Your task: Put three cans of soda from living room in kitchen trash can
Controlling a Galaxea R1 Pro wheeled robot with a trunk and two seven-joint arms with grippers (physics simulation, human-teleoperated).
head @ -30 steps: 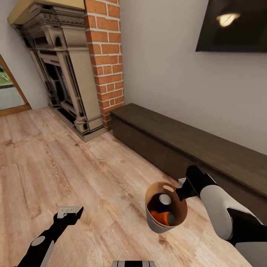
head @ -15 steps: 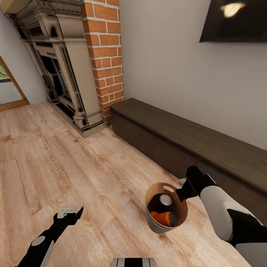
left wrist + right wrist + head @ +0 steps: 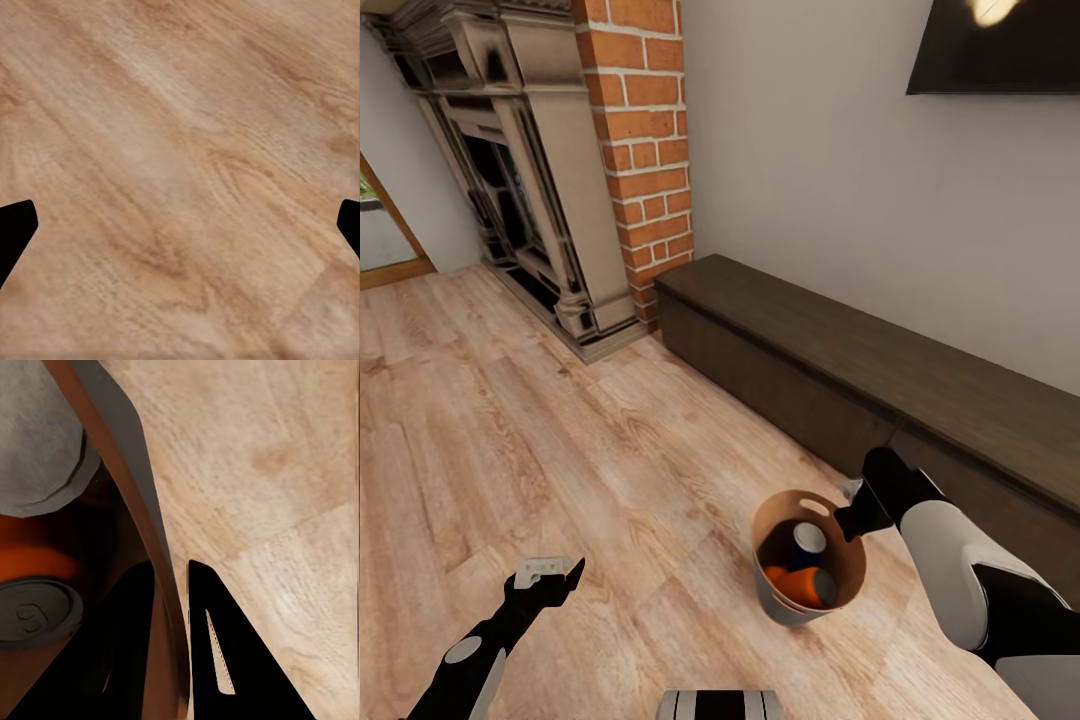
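The tash can [image 3: 807, 560] hangs off the floor at near right, its rim pinched by the right gripper [image 3: 850, 522], with an orange and a blue can of soda [image 3: 803, 585] inside. Since a second ago the fireplace [image 3: 520, 190] and cabinet [image 3: 880, 380] have slid up the picture: the robot is rolling, carrying its load. The right wrist view shows fingers [image 3: 214, 645] straddling the wall; the left gripper [image 3: 180, 225] gapes empty over planks.
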